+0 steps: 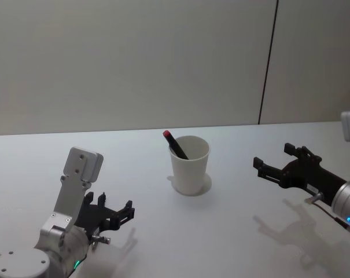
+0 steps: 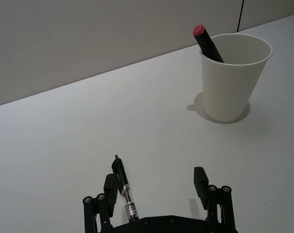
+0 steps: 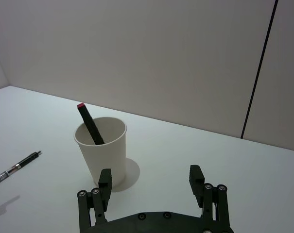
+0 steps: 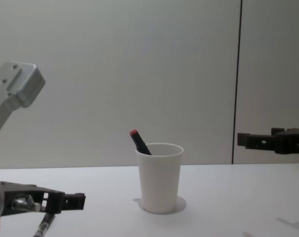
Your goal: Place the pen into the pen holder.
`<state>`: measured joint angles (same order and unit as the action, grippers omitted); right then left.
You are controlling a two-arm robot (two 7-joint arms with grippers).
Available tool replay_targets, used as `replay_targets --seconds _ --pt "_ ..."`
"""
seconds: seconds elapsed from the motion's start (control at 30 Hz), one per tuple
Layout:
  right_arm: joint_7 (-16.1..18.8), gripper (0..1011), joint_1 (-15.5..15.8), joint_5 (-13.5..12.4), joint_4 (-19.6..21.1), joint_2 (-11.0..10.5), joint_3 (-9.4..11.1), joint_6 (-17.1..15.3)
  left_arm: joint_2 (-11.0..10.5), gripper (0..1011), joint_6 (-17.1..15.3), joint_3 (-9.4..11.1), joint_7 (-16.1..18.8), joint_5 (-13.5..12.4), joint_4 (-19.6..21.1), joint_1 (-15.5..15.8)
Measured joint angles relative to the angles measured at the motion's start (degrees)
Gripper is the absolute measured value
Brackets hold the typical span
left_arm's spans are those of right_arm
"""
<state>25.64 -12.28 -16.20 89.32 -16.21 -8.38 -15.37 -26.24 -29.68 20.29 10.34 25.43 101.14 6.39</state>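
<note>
The pen holder point(image 1: 190, 168) is a white paper cup standing upright mid-table, also seen in the left wrist view point(image 2: 232, 82), right wrist view point(image 3: 102, 153) and chest view point(image 4: 159, 180). A black marker with a red cap point(image 1: 173, 143) leans inside it. The pen point(image 2: 123, 187), black with a clear barrel, lies on the table at the near left point(image 3: 18, 166) point(image 4: 44, 224). My left gripper point(image 2: 155, 180) hovers open just over it, the pen close beside one finger point(image 2: 110, 187). My right gripper point(image 1: 273, 156) hangs open in the air to the cup's right.
The white table point(image 1: 232, 231) runs back to a pale wall point(image 1: 134, 58) with a dark vertical seam point(image 1: 268, 63). Bare tabletop lies between the left gripper and the cup.
</note>
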Motion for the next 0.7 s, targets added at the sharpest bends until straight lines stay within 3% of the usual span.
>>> replay_targets --seconds 0.7 --pt "0.0 1002 0.0 0.0 -0.01 0.0 0.0 0.0 1.12 1004 -0.96 -0.63 0.8 -3.1 -1.31 0.62"
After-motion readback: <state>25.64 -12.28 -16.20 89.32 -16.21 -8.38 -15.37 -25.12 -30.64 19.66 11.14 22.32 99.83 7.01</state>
